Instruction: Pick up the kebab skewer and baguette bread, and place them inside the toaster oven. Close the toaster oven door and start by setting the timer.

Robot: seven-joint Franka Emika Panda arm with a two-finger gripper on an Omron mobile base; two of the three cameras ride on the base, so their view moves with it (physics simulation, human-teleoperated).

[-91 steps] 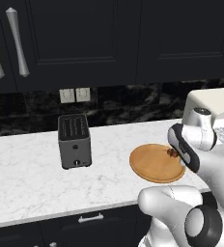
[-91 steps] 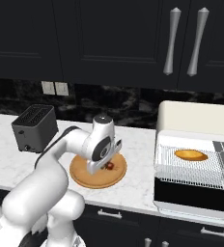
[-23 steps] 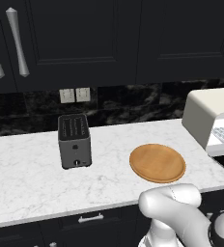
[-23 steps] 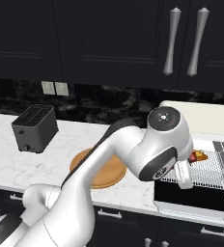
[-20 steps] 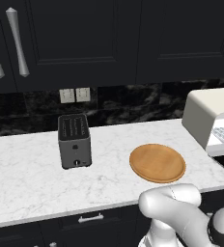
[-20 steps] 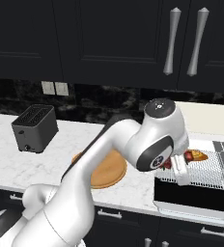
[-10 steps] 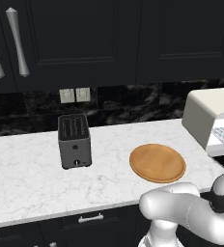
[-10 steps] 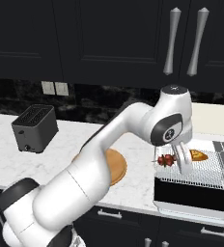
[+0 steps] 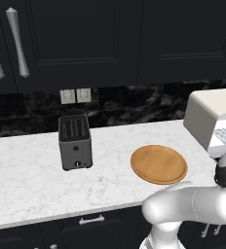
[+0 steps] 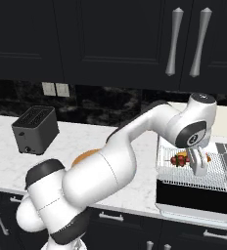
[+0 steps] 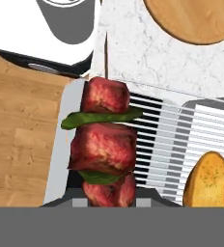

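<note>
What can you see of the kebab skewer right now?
The kebab skewer is a thin stick threaded with dark red meat chunks and green leafy slices between them. The gripper is shut on it at its lower end, carrying it above the wire rack of the open toaster oven, not resting on it as far as the views show. The baguette bread lies on the rack beside it, apart.

Black upper cabinets (image 9: 110, 44) with long silver handles (image 10: 173, 41) are hanging over a black marbled backsplash (image 9: 134, 104) bearing two white wall outlets (image 9: 76, 96), while a white marble countertop (image 9: 32, 180) is topping dark drawers (image 9: 90, 223) below.
</note>
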